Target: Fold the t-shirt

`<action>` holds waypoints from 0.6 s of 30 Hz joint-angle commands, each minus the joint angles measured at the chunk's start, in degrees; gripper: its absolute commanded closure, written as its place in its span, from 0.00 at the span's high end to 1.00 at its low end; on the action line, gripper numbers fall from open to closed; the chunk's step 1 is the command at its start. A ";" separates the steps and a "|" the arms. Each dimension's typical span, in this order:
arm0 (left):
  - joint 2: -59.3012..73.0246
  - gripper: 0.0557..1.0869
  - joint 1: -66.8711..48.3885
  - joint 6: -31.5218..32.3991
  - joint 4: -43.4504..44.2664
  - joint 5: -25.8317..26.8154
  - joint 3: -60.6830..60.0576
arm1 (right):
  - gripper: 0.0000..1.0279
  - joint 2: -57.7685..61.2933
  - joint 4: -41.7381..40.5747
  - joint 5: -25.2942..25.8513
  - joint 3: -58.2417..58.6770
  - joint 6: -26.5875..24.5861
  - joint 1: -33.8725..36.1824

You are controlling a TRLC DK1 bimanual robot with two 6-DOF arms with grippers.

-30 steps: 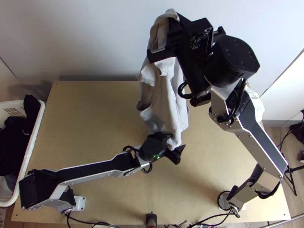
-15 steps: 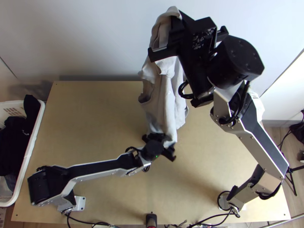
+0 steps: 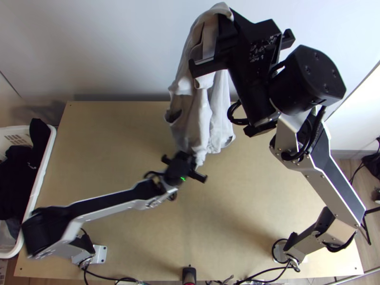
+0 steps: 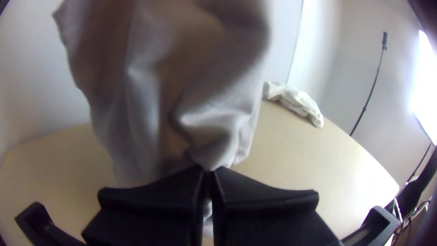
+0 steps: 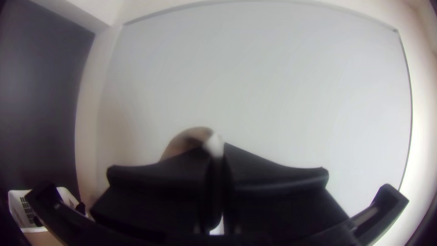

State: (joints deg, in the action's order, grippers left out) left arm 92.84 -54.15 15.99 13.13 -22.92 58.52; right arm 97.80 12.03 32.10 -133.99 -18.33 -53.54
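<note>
White basket point(image 3: 43, 168) holding dark clothes point(image 3: 18, 168), beside table point(image 3: 109, 142).

No words, numbers, labels or signs can be read here.
</note>
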 commanded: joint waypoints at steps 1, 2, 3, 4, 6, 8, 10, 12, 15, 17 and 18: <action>-16.02 0.03 8.80 1.06 -3.02 5.87 -4.47 | 0.03 0.02 0.18 0.33 0.40 -0.31 0.63; -18.04 0.03 11.35 1.41 -3.02 7.36 -5.08 | 0.03 0.11 0.18 0.42 0.40 -0.31 0.80; -19.71 0.03 14.16 1.41 -3.46 9.47 -5.44 | 0.03 0.20 0.10 0.42 0.40 -0.31 0.89; -20.77 0.03 17.50 1.41 -4.07 11.84 -5.44 | 0.03 0.29 -0.08 0.42 0.40 -0.31 0.98; -21.29 0.03 25.41 1.06 -4.16 17.20 -5.08 | 0.03 0.73 -0.34 0.42 0.31 -0.31 0.98; -20.24 0.03 33.85 0.97 -3.28 22.21 -4.12 | 0.03 1.08 -0.87 0.42 0.31 -0.31 0.98; -17.69 0.03 40.35 1.06 -2.49 25.20 -2.01 | 0.03 1.34 -0.96 0.42 0.14 -0.31 0.89; -14.44 0.03 45.54 1.41 -1.96 26.78 0.72 | 0.03 1.43 -0.96 0.51 0.05 -0.31 0.89; -8.90 0.03 51.07 3.87 -0.82 28.45 5.37 | 0.03 1.61 -1.05 0.42 0.05 -0.39 0.80; -4.86 0.03 53.36 5.28 1.46 28.45 8.01 | 0.03 1.52 -1.05 0.42 -0.04 -0.48 0.80; -2.84 0.03 53.89 5.81 1.64 28.01 9.59 | 0.03 1.52 -1.05 0.51 -0.04 -0.57 0.72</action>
State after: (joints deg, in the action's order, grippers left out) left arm 81.10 -12.21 18.74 11.94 1.63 60.62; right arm 99.04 11.18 32.53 -133.86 -18.70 -52.71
